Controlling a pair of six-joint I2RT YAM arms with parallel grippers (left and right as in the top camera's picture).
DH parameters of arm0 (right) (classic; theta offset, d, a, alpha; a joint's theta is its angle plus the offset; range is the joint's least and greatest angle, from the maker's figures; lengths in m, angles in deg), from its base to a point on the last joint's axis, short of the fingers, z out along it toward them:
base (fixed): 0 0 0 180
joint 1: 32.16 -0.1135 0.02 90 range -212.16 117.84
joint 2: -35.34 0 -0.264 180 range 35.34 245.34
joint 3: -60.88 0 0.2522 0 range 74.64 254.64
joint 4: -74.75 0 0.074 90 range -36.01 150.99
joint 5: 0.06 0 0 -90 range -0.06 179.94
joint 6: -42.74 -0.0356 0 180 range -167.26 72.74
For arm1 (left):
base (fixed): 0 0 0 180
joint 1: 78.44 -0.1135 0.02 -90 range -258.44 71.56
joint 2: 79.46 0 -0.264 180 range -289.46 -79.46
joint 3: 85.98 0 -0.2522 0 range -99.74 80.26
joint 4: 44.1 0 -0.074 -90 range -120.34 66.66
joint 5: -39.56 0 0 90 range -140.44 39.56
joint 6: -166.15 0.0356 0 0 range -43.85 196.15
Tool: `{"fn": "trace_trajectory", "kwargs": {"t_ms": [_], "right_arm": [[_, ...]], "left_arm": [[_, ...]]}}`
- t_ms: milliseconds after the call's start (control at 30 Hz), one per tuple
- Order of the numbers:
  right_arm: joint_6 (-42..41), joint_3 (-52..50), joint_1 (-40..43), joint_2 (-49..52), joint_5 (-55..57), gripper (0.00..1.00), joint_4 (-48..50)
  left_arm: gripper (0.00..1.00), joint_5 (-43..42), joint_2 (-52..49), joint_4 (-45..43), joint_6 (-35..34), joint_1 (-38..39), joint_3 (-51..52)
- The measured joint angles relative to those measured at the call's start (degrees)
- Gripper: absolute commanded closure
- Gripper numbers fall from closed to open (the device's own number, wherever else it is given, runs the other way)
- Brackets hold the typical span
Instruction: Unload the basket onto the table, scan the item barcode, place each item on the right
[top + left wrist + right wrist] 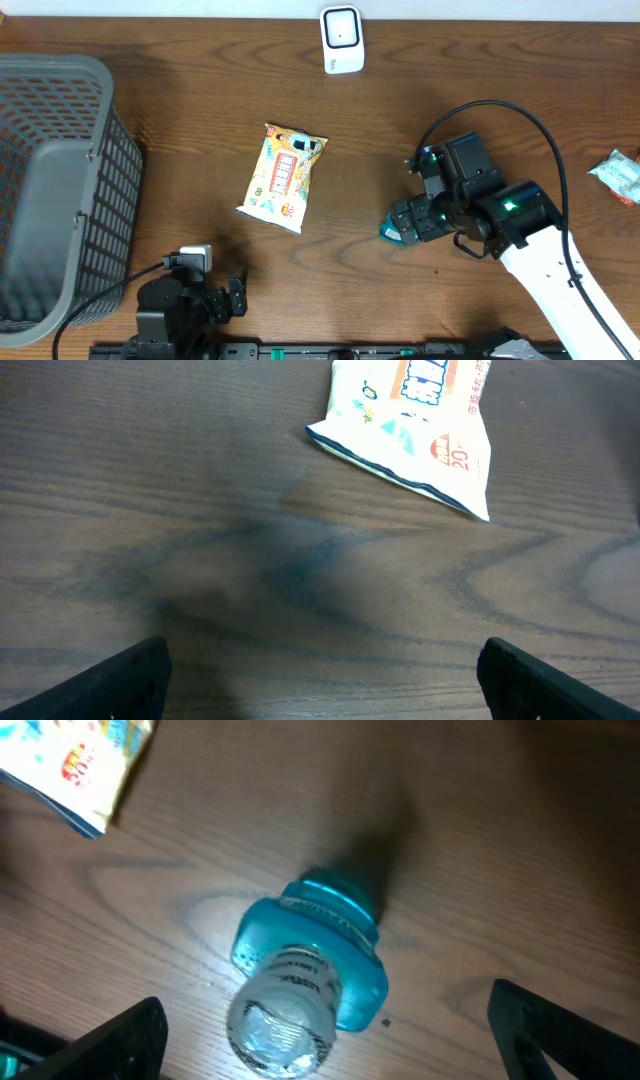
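Note:
A teal bottle (310, 980) with a clear cap stands upright on the wooden table, seen from above in the right wrist view. My right gripper (330, 1045) hovers over it, open, one finger on each side and neither touching it. In the overhead view the bottle (390, 231) peeks out to the left of that gripper (405, 225). The white barcode scanner (342, 40) stands at the table's far edge. My left gripper (320, 680) is open over bare wood at the near edge (235, 298), holding nothing.
A yellow-and-white snack packet (283, 178) lies flat mid-table, its end showing in both wrist views (415, 420) (80, 765). A grey mesh basket (50, 68) fills the left side. Another small packet (620, 175) lies at the right edge.

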Motion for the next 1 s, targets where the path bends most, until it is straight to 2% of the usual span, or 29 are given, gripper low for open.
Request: {"fn": "trace_trajectory", "kwargs": {"t_ms": [600,733,1000], "right_arm": [[16.4,0.0,0.0,0.5,-9.9,0.01,1.2],[18.3,-1.1,0.0,3.4,-10.4,0.05,2.0],[20.9,-3.6,0.0,11.8,-10.3,0.28,6.0]], "left_arm": [[0.02,0.0,0.0,0.0,0.0,0.0,0.0],[0.02,0.0,0.0,0.0,0.0,0.0,0.0],[0.02,0.0,0.0,0.0,0.0,0.0,0.0]]}}
